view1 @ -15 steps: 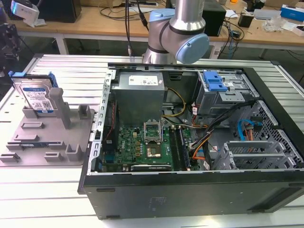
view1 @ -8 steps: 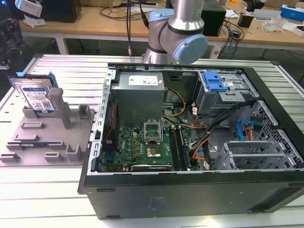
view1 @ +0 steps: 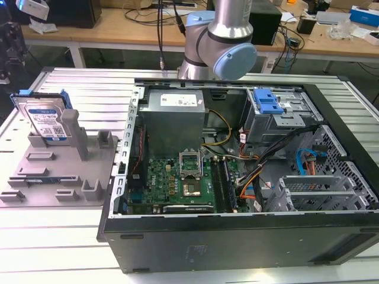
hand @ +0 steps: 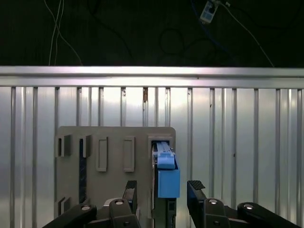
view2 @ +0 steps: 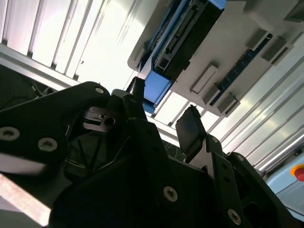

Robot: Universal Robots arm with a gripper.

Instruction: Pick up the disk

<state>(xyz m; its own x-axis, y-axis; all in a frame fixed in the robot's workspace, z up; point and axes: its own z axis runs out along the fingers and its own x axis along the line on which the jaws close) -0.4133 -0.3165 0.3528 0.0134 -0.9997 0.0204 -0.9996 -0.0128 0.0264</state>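
The disk [view1: 45, 120] stands on edge in a slot of the grey holder [view1: 59, 171] at the exterior view's left, its white-and-blue label facing out. In the first wrist view I look down on the disk [hand: 167, 176] edge-on, with its blue rail on top. My gripper [hand: 163, 187] is open there, one finger [hand: 130, 190] on each side of the disk's line, apart from it. In the second wrist view the gripper [view2: 164, 102] hangs open near the disk [view2: 190, 28] and the holder [view2: 228, 61]. How far the fingertips are from the disk I cannot tell.
An open computer case [view1: 237, 177] lies at the exterior view's right of the holder, with a blue-latched drive cage [view1: 266, 103] inside. The arm's body [view1: 225, 41] rises behind the case. Everything rests on a ribbed metal table [view1: 53, 248]. Cluttered benches stand behind.
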